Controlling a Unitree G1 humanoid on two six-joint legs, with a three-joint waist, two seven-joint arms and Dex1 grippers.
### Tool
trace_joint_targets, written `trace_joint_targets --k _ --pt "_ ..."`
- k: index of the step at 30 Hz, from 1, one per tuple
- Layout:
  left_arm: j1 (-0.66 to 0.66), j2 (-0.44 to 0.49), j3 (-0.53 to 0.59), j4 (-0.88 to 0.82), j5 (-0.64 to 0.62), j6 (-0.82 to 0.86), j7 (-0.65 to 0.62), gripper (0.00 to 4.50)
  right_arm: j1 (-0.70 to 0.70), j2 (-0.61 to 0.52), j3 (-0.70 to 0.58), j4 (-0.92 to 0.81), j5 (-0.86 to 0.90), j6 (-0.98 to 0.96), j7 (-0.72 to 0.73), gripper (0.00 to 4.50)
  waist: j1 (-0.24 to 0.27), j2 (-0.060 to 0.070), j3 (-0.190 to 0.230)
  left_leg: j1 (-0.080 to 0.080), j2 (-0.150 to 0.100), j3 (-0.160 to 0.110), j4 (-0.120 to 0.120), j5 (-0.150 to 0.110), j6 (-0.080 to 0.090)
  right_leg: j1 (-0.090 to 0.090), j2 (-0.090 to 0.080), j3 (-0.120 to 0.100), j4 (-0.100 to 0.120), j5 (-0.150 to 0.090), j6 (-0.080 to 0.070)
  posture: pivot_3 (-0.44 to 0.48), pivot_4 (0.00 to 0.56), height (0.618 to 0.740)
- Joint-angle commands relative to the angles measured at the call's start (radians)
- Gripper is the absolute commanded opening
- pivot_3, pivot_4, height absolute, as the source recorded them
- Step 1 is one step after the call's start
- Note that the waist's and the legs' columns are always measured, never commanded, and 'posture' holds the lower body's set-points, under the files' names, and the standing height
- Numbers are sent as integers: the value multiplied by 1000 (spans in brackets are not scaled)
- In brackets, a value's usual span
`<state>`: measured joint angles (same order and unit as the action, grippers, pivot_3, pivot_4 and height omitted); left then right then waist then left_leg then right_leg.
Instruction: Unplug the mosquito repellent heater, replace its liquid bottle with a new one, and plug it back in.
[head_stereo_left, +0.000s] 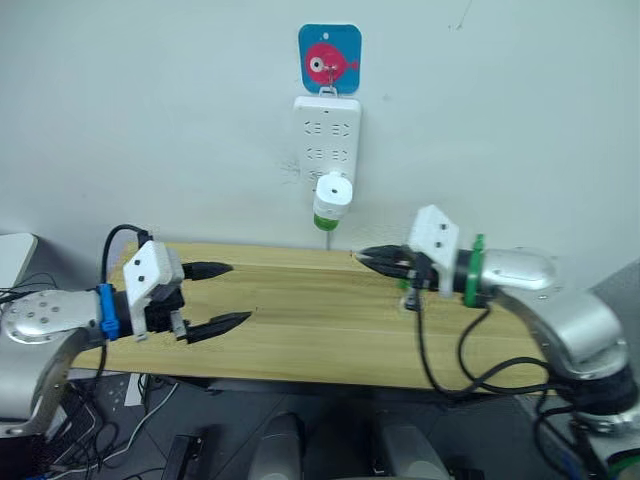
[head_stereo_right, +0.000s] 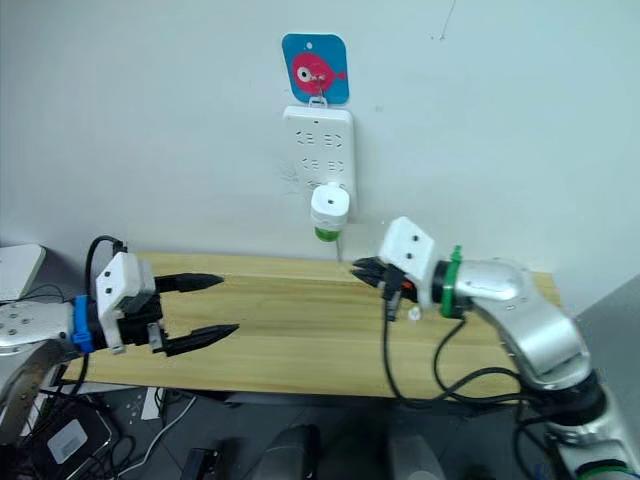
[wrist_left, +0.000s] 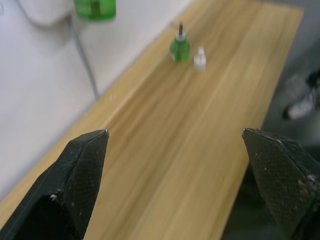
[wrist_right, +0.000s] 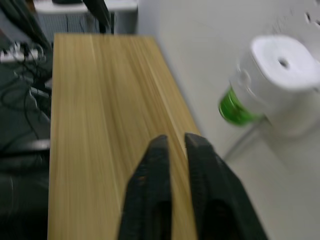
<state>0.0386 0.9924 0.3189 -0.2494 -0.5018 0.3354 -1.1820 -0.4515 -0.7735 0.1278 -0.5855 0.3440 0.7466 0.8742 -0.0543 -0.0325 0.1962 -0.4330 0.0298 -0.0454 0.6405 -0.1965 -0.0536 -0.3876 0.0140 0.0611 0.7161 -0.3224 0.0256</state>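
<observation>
The mosquito repellent heater (head_stereo_left: 333, 191), white with a round vent hole on top, is plugged into the lower part of a white wall power strip (head_stereo_left: 327, 125). A green liquid bottle (head_stereo_left: 325, 221) hangs under it. A second small green bottle (wrist_left: 179, 47) with a wick stands on the table beside a small white cap (wrist_left: 199, 58). My left gripper (head_stereo_left: 238, 292) hovers open over the table's left part, nothing between its fingers. My right gripper (head_stereo_left: 360, 256) is shut and empty, its tips just below and right of the heater (wrist_right: 280, 75).
The wooden table (head_stereo_left: 300, 340) runs along a white wall. A blue fish-picture hook (head_stereo_left: 329, 57) holds the power strip. A thin cord (wrist_left: 84, 57) drops from the strip to the table's back edge. Black cables (head_stereo_left: 450, 360) hang from my right arm.
</observation>
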Motion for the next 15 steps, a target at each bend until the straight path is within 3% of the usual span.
trace_joint_targets --k 1,8,12,15 --pt "-17 39 50 37 18 -58 -43 4500 22 -103 -98 -5 27 -61 93 2036 0 0 -3 0 0 1 0 0 0 0 0 0 0 0 0 -20 78 723" --pt "-17 96 55 53 41 -24 -52 4500 52 -252 -185 96 2 -164 172 4470 -3 0 -25 0 1 7 0 0 0 -1 0 0 0 0 0 -6 57 723" --pt "14 115 67 30 85 11 -5 4500 82 -302 -209 136 17 -207 230 4470 -2 0 -36 1 1 8 0 0 1 -1 0 1 0 0 0 5 50 723" --pt "10 113 88 8 41 66 -9 4500 105 -321 -212 163 2 -254 253 4470 -1 0 -39 1 1 9 0 -1 1 -1 0 1 0 0 0 14 52 723"
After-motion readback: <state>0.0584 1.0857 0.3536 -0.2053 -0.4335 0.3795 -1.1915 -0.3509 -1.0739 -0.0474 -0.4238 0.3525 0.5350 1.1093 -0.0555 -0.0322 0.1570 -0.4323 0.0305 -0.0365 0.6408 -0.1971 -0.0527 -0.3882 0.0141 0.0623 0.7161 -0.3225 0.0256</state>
